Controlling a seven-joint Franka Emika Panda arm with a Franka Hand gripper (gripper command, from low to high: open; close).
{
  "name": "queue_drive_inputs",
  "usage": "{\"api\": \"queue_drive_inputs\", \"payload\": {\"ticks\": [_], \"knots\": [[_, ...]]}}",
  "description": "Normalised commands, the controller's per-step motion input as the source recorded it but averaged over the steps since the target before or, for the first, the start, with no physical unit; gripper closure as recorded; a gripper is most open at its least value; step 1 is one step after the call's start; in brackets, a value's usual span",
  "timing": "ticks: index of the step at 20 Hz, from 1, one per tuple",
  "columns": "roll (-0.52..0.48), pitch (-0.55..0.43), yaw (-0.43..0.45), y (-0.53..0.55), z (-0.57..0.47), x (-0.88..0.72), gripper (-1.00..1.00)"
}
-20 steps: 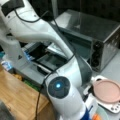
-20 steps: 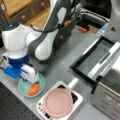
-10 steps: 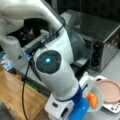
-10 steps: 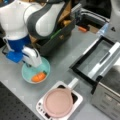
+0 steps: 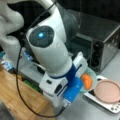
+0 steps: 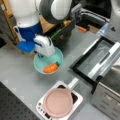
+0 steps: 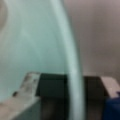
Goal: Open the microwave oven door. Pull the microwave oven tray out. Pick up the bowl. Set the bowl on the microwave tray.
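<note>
The light teal bowl (image 6: 53, 60) with orange pieces (image 6: 50, 67) hangs over the grey counter, pinched at its rim by my gripper (image 6: 42, 54), which is shut on it. In a front view the bowl (image 5: 90, 79) peeks out behind the gripper (image 5: 83, 73). The wrist view shows the bowl's rim (image 7: 71, 62) running between the dark pads (image 7: 51, 83). The silver microwave oven (image 5: 105, 42) has black knobs (image 5: 96, 56). Its door (image 6: 96, 58) lies folded down and open in front of the oven (image 6: 110, 93). I cannot make out a tray.
A pink round dish (image 6: 58, 102) with a white handle (image 6: 72, 83) rests on a white base near a front view's bottom, just below the bowl; the dish (image 5: 108, 91) is also visible. A dark crate (image 6: 62, 30) and clutter stand behind the arm. A wooden table (image 5: 15, 95) lies at left.
The arm has carried the bowl up off the counter and rightward toward the open oven door. The gripper stays closed on the rim throughout.
</note>
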Motion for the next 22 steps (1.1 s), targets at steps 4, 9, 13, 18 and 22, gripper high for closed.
{"api": "queue_drive_inputs", "payload": {"ticks": [4,9,13,18,22], "knots": [[0.031,-0.094,-0.235,0.46,-0.02,-0.59,1.0],[0.07,-0.155,-0.165,0.42,-0.13,-0.67,1.0],[0.104,-0.229,-0.128,0.34,-0.29,-0.67,1.0],[0.089,-0.28,-0.071,0.29,-0.33,-0.59,1.0],[0.072,-0.307,-0.033,0.33,-0.26,-0.5,1.0]]}}
